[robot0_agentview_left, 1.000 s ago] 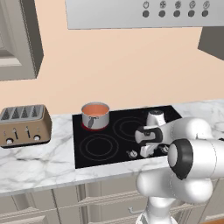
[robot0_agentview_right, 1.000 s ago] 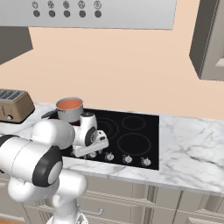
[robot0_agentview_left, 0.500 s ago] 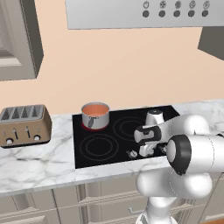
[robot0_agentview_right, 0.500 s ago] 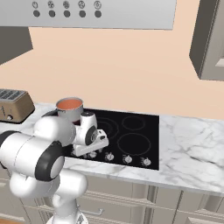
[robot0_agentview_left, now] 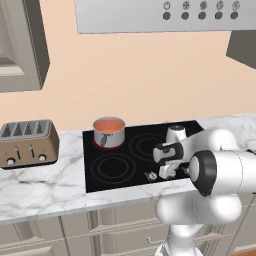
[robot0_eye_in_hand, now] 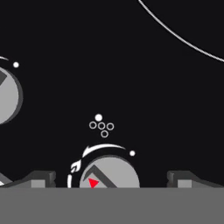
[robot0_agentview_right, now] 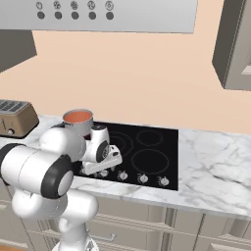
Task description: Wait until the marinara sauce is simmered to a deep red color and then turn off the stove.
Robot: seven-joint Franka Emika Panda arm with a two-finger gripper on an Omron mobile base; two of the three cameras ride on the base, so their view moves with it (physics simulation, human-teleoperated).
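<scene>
A white arm bends forward and down over the front edge of the black stove [robot0_agentview_left: 125, 155]; its pincer [robot0_eye_in_hand: 111, 179] points straight down, fingers spread wide apart, straddling a silver knob [robot0_eye_in_hand: 109, 173] with a red pointer, gripping nothing; a second knob [robot0_eye_in_hand: 6, 96] sits off to one side; at the back left burner a steel saucepan [robot0_agentview_left: 109, 132] holds the orange-red marinara sauce [robot0_agentview_left: 108, 125]; a brown toaster [robot0_agentview_left: 27, 143] stands on the marble table [robot0_agentview_left: 40, 187], well left of the stove.
</scene>
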